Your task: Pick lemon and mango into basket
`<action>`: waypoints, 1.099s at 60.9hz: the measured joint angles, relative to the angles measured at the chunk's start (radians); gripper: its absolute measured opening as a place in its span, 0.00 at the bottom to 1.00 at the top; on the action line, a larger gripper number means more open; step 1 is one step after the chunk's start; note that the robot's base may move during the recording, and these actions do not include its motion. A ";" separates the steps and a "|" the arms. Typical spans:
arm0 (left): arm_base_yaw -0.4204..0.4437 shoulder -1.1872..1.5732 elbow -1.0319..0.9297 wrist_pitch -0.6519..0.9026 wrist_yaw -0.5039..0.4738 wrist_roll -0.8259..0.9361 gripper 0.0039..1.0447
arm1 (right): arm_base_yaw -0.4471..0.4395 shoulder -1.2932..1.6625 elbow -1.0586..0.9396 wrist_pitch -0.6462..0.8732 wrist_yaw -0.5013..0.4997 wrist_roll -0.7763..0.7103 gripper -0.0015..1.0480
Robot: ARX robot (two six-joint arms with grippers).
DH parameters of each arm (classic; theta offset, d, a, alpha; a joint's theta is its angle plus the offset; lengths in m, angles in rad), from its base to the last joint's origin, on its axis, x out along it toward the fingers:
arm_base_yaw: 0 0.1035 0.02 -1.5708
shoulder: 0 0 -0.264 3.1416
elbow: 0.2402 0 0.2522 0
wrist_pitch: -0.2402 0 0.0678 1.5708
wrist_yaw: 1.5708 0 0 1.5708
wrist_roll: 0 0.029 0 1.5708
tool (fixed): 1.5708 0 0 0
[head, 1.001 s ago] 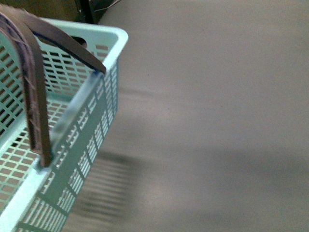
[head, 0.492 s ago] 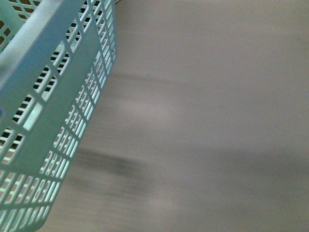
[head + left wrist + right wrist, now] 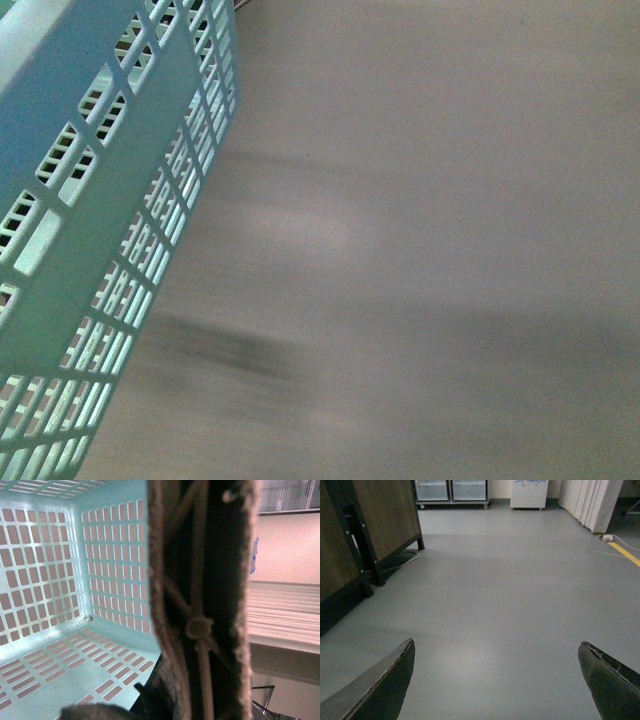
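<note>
The basket point(image 3: 90, 200) fills the left edge of the front view. Its slotted turquoise side is tilted, and it sits to the robot's left above a bare grey-brown floor point(image 3: 450, 200). A soft, blurred shadow point(image 3: 230, 345) lies on the floor just beside it.

In the left wrist view the basket's slotted walls and bottom point(image 3: 50, 580) sit behind its brown ribbed handle point(image 3: 200, 580), which crosses close to the lens. The left gripper's jaws are clenched on that handle.

The right gripper point(image 3: 496, 643) hangs over smooth grey floor point(image 3: 510, 580) with its jaws released, wide apart and holding nothing. Wooden panels point(image 3: 380, 515) in dark frames stand along one side. Glass-door cabinets point(image 3: 451, 490) and a white board point(image 3: 530, 492) line the far wall, near pale folded panels point(image 3: 590, 500). A yellow line point(image 3: 625, 552) is painted on the floor close to a white plug point(image 3: 606, 537).
</note>
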 joint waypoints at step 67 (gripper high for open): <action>-0.001 0.000 0.003 -0.001 0.000 0.000 0.04 | 0.000 0.000 0.000 0.000 0.000 -0.001 0.92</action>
